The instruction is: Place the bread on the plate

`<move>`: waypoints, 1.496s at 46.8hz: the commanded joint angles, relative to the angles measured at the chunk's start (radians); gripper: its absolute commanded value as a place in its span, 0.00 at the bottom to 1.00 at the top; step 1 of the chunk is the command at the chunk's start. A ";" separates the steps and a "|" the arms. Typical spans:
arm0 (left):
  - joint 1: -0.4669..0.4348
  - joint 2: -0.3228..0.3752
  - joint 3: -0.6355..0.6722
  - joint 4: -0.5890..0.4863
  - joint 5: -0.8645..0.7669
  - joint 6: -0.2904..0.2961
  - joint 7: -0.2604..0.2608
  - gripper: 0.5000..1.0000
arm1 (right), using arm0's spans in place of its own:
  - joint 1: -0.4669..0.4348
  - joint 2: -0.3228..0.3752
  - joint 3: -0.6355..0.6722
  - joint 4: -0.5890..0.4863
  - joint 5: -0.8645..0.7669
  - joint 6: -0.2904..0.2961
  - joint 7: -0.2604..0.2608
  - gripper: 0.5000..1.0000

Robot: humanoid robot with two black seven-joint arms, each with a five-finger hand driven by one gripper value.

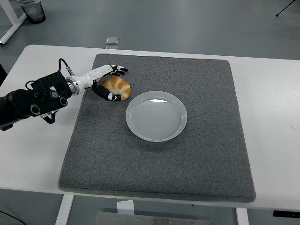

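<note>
The bread, a golden croissant, lies on the grey mat left of the white plate, a short gap away from its rim. My left hand reaches in from the left and straddles the bread. Its fingers are stretched out just behind the bread. The thumb lies along the bread's near left side. The hand is open around the bread and not closed on it. The plate is empty. The right arm is out of view.
The grey mat covers most of the white table. A small clear object lies on the floor past the table's far edge. A dark bin stands at the top left.
</note>
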 commanded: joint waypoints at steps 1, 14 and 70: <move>0.001 0.000 0.000 0.000 0.002 0.000 0.000 0.77 | 0.000 0.000 0.000 0.000 0.000 0.000 0.000 0.90; -0.013 0.000 0.002 -0.002 0.007 -0.003 0.000 0.22 | 0.000 0.000 0.000 0.000 0.000 0.000 0.000 0.91; -0.252 0.202 0.009 -0.011 0.005 -0.049 -0.017 0.00 | 0.002 0.000 0.002 0.000 0.002 0.002 0.000 0.90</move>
